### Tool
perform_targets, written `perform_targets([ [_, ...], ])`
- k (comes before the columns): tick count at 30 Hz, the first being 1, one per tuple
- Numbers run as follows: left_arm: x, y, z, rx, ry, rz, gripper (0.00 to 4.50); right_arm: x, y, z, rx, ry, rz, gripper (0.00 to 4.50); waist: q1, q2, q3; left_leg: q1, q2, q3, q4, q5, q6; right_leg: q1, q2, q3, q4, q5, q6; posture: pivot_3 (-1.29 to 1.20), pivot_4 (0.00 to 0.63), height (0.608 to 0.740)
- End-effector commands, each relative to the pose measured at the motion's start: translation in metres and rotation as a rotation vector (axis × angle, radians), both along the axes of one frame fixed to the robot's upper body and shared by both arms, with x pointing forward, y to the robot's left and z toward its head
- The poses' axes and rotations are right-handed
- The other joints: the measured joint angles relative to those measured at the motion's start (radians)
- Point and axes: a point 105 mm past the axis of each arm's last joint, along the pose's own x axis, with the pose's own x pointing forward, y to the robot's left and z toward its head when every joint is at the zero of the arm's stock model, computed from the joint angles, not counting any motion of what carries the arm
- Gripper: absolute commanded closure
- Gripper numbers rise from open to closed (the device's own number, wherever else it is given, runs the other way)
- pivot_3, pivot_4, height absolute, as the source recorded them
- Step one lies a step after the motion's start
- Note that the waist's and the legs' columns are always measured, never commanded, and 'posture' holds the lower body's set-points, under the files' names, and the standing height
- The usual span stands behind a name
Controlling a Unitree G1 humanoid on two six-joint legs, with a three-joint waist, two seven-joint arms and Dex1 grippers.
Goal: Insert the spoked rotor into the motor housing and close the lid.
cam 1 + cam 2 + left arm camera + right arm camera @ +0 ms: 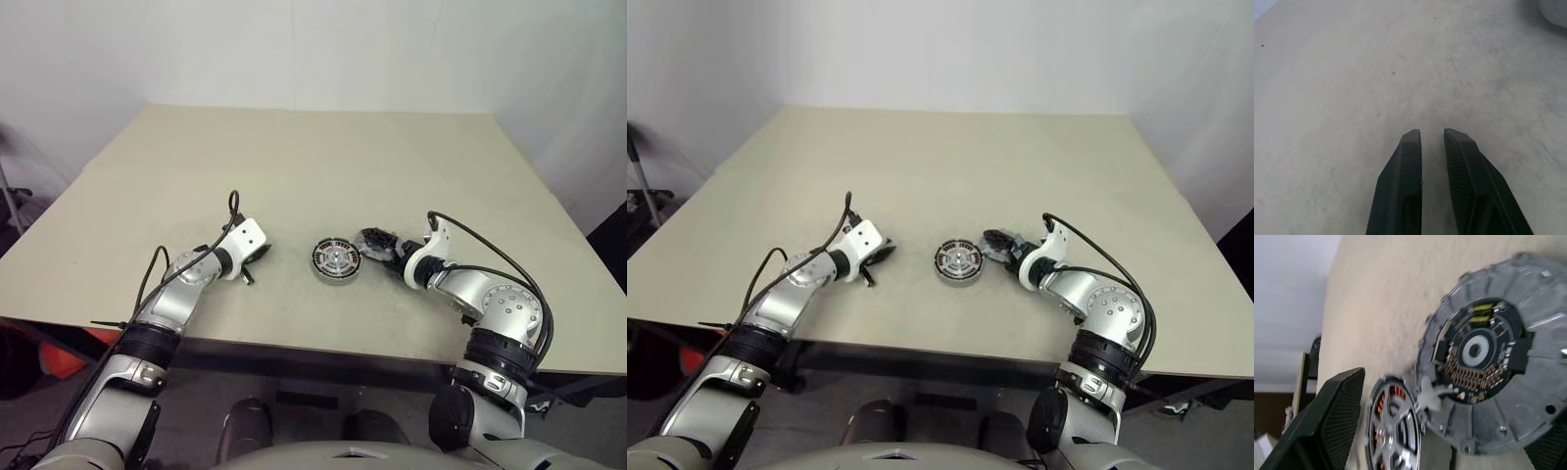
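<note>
Taking the motor housing as the landmark: it sits on the beige table near the front edge, about midway between the two arms.

Well to the left of the housing, the left gripper rests low over the table, pointing toward the housing but apart from it. In the left wrist view its two black fingers stand close together with a narrow slit of bare tabletop between them, pinching nothing. A pale rounded edge shows at a far corner of that view; what it is cannot be told.

The spoked rotor lies inside the housing: the head views show a bright silver wheel at its centre with copper-coloured windings ringed around it, and the right wrist view shows the silver spokes with copper visible through the gaps.

Just to the right of the housing, the right gripper reaches in toward it from the right, with the lid between its fingers. The right wrist view shows the lid tilted on edge, its notched rim and dark centre face turned to the camera, its lower rim close beside the housing's rim. One mesh-textured black finger stands on one side of the lid and the tip of the other peeks out at the opposite side, so the jaws are spread wide across the lid.
</note>
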Motion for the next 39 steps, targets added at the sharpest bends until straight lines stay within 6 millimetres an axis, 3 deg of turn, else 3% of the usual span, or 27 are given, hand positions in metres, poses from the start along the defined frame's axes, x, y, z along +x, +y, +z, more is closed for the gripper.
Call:
perform_targets([
  [1,0.004,-0.003,0.016,-0.001,-0.056,-0.009,3.67,0.014,0.012,0.013,-0.021,-0.091,0.018,0.04,-0.001,0.0,0.0,0.0,0.0,0.0,0.0,0.0,0.0,0.0,0.0,0.0,0.0,0.0,0.0,0.0,0.0,0.74],
  [6,0.005,-0.001,0.016,0.008,-0.057,-0.004,3.67,0.015,0.039,0.041,0.056,-0.223,0.118,0.04,-0.005,0.0,0.0,-0.003,0.0,0.0,0.0,0.001,-0.001,-0.005,0.0,0.0,0.002,0.001,-0.001,0.0,0.0,0.74],
  [9,0.004,0.002,0.015,0.013,-0.054,0.001,3.67,0.002,0.054,0.071,0.111,-0.366,0.242,0.04,-0.001,0.0,0.0,-0.007,0.0,0.0,0.0,-0.001,0.003,-0.008,0.001,-0.001,0.003,0.005,-0.009,0.0,0.0,0.74],
  [14,0.002,0.0,0.012,0.019,-0.049,-0.004,3.67,-0.013,0.065,0.086,0.097,-0.459,0.381,0.04,0.002,0.0,0.0,-0.01,0.001,0.001,0.0,-0.005,0.009,-0.009,0.002,-0.004,0.002,0.006,-0.006,0.0,0.0,0.74],
  [27,0.004,0.004,0.013,0.023,-0.051,0.009,3.67,-0.012,0.072,0.07,-0.191,-0.491,0.429,0.04,-0.001,0.0,0.0,-0.01,0.001,0.001,0.001,-0.004,0.007,-0.008,0.002,-0.004,0.001,0.004,-0.009,0.0,0.0,0.74],
  [39,0.007,0.004,0.014,0.027,-0.056,0.011,3.67,-0.01,0.074,0.081,-0.319,-0.57,0.435,0.04,0.001,0.0,0.0,-0.01,0.001,0.001,0.002,-0.004,0.007,-0.008,0.002,-0.003,0.001,0.004,-0.009,0.0,0.0,0.74],
])
